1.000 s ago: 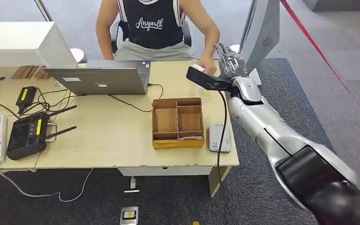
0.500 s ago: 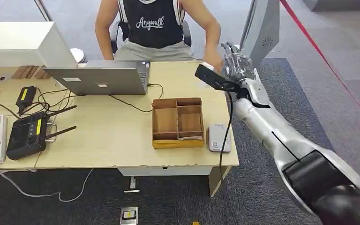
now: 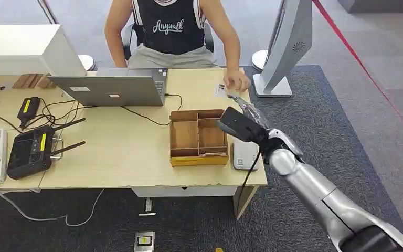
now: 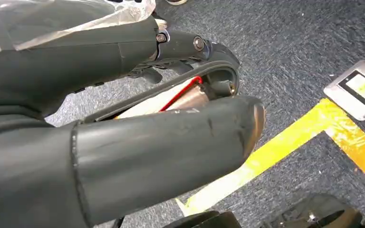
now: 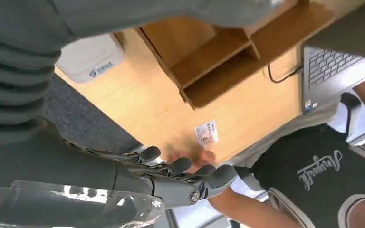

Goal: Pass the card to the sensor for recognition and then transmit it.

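Note:
The card [image 3: 220,90] is small and white with a red mark. It lies flat at the table's far edge beside the person's hand [image 3: 236,81], and the right wrist view has the card [image 5: 206,133] just past my fingertips [image 5: 218,175]. My right hand [image 3: 247,112] hovers with straight fingers and holds nothing, above the table's right end near the white card reader [image 3: 244,156]. That reader [image 5: 90,57] lies flat by the wooden box. My left hand [image 4: 171,118] hangs over the floor, holding nothing.
A wooden compartment box [image 3: 199,159] sits left of the reader. A laptop [image 3: 110,89], cables, a black controller [image 3: 29,149] and a power strip fill the table's left half. A person sits behind the table. A white stand [image 3: 288,42] rises at the far right.
My right arm has drawn back from the person and dropped toward the reader. The card has left my hand and lies on the table by the person's hand.

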Robot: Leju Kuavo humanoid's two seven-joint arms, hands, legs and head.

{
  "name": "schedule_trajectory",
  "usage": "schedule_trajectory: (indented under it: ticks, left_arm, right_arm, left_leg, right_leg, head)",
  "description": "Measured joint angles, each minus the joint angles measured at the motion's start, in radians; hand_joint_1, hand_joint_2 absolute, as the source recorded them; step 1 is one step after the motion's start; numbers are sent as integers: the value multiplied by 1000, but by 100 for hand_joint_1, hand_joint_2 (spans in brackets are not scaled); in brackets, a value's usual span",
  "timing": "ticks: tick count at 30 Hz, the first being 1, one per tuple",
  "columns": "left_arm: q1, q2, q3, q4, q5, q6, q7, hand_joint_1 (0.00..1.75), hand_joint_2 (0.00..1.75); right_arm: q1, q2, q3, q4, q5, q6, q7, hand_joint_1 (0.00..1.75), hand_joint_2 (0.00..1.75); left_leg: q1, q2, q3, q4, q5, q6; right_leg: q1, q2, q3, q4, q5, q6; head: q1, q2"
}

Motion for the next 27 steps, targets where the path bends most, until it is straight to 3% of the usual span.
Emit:
schedule_trajectory:
  ticks: [6,14,20,27]
  left_arm:
    - [1,0,10,0,1,0,0,0,0]
    - [2,0,21,0,3,0,1,0,0]
    - [2,0,23,0,4,3,3,0,0]
    - [2,0,23,0,4,4,3,0,0]
  right_arm:
    - [76,-21,0,-109,29,-10,-12,0,175]
    - [97,-30,1,-169,59,-7,-19,0,175]
    - [90,-27,19,-181,264,-15,13,0,175]
    - [84,-23,44,-181,282,-17,17,0,175]
  left_leg:
    - [0,0,0,0,0,0]
    - [0,0,0,0,0,0]
    - [0,0,0,0,0,0]
    - [0,0,0,0,0,0]
  right_leg:
    - [0,0,0,0,0,0]
    - [0,0,0,0,1,0]
    - [0,0,0,0,1,0]
    - [0,0,0,0,1,0]
  head:
    - [0,0]
    - [0,0]
    - [0,0]
    - [0,0]
